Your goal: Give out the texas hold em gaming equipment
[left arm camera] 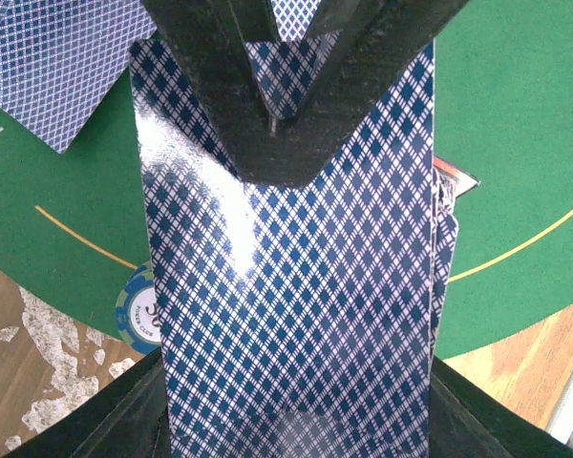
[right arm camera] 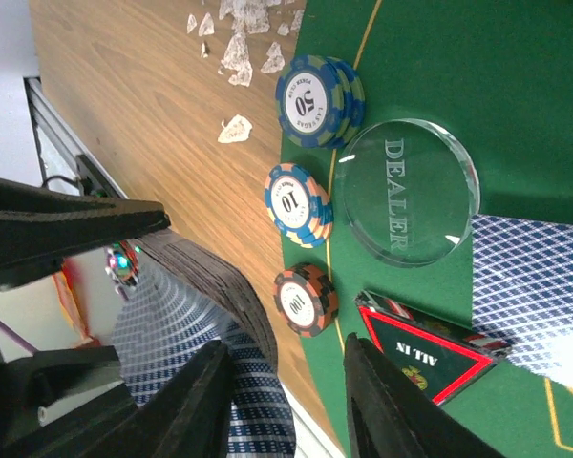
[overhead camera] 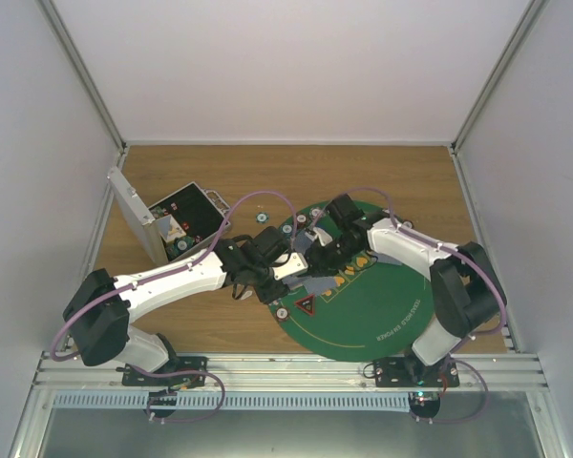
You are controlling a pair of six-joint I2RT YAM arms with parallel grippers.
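My left gripper [overhead camera: 288,270] is shut on a deck of blue-diamond-backed cards [left arm camera: 286,315], which it holds above the near-left edge of the green felt mat [overhead camera: 382,305]. My right gripper [overhead camera: 311,251] meets it from the right, its fingers [left arm camera: 286,143] closing on the deck's edge. In the right wrist view the right gripper [right arm camera: 288,405] is partly open beside the deck's edge [right arm camera: 220,286]. On the mat's rim lie a 50 chip stack [right arm camera: 310,100], a 10 chip stack [right arm camera: 296,203], a 100 chip [right arm camera: 304,301], a clear DEALER button [right arm camera: 406,191] and a red-edged ALL IN triangle [right arm camera: 425,358].
A face-down card [right arm camera: 535,286] lies on the mat by the triangle, and another [left arm camera: 48,67] shows in the left wrist view. A blue-green chip [left arm camera: 138,307] sits at the mat's edge. The open silver case [overhead camera: 172,224] stands at the back left. A loose chip [overhead camera: 261,218] lies on the wooden table.
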